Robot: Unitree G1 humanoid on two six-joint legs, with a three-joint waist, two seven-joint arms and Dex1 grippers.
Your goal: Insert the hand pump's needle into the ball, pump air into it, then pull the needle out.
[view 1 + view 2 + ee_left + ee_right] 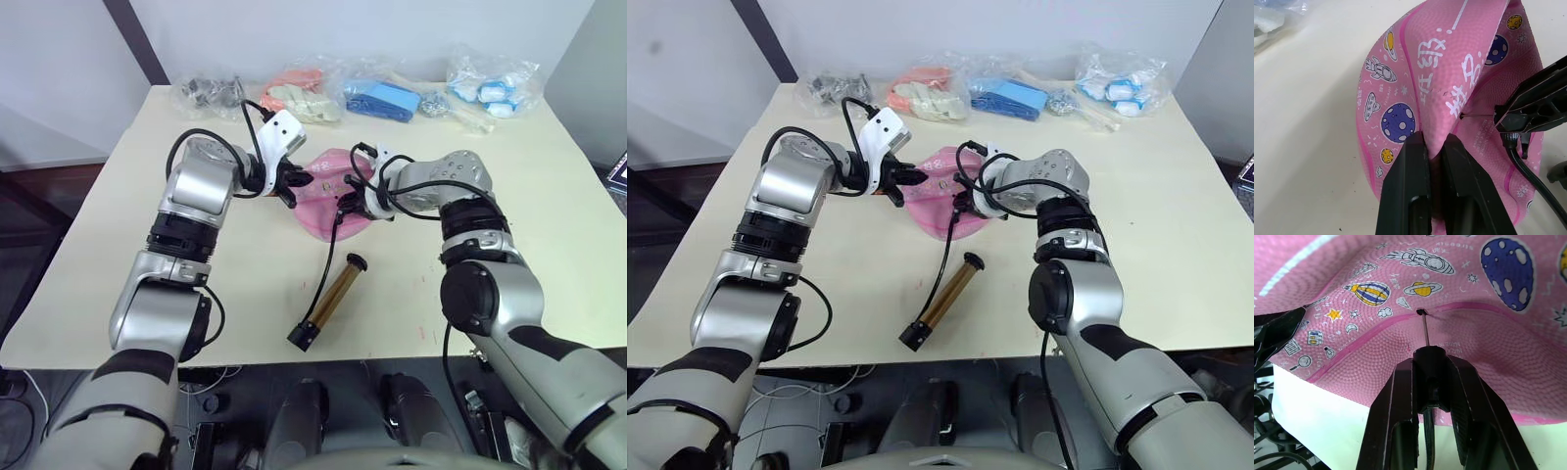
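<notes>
Toward the far middle of the tabletop (549, 206) lies one deflated pink ball (328, 191), the left hand (1432, 147) pinching a fold of its skin to steady it while the right hand (1431, 382) is clamped on the black fitting of the one needle (1424, 328), whose tip sits right at the valve hole. So I'd say we're at the insertion step, and next it needs a straight push along the needle so it doesn't bend. One hand pump (330, 300) lies loose nearer the front edge, hose trailing up to the ball, plus roughly five bagged lots (392, 98) along the far edge.
</notes>
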